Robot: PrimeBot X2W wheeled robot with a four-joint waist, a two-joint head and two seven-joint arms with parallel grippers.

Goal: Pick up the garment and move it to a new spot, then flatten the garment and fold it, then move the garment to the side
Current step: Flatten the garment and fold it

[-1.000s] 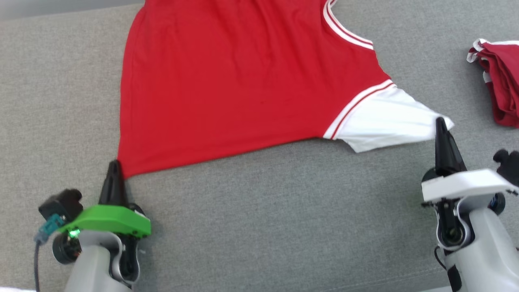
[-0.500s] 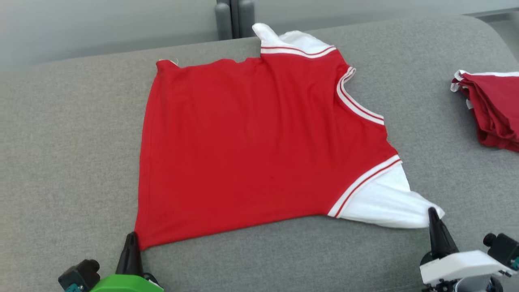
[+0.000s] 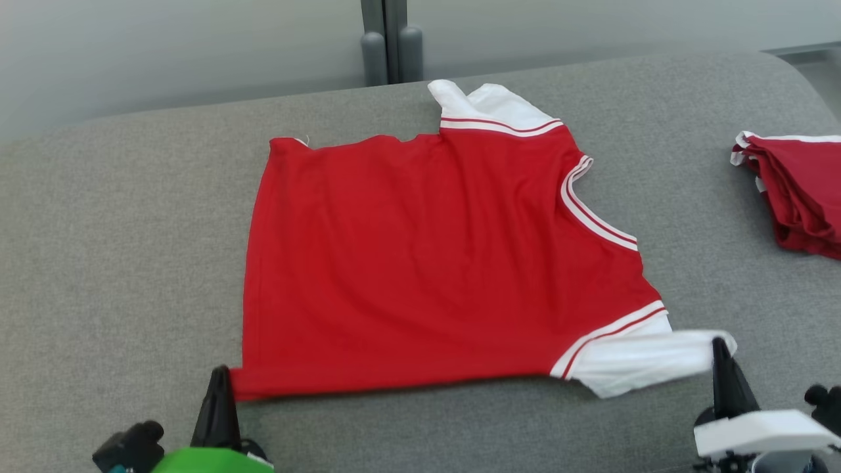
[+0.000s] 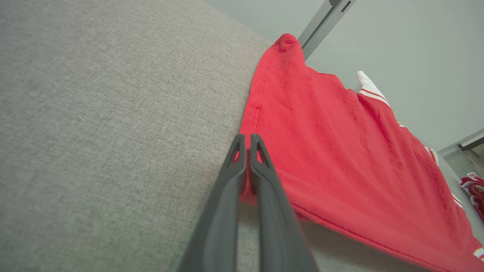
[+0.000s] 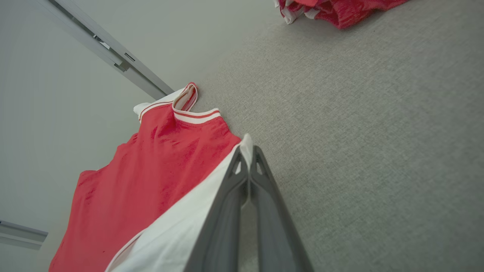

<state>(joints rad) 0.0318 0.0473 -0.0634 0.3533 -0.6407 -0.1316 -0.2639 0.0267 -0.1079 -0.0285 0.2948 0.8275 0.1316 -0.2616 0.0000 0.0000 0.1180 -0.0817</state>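
Clamped shut with the left gripper (image 3: 220,376) on the near hem corner of the shirt (image 3: 427,263); close up, two dark fingers (image 4: 264,181) pressed together with red cloth squeezed between them. Likewise closed with the right gripper (image 3: 721,345) on the tip of the white sleeve (image 3: 644,364), white fabric caught between its fingers (image 5: 230,200). Stretched between the two grips along the near edge, with that edge held just above the gray cushion (image 3: 131,263) and a thin shadow under it. Spread mostly flat beyond that, red body facing up, striped neckline toward the right, second white sleeve (image 3: 486,105) at the far edge of the cushion. Off to the right, well apart from the shirt, a bunched red garment (image 3: 801,197) with white trim. Behind the cushion, a pale wall and a gray post (image 3: 387,39).
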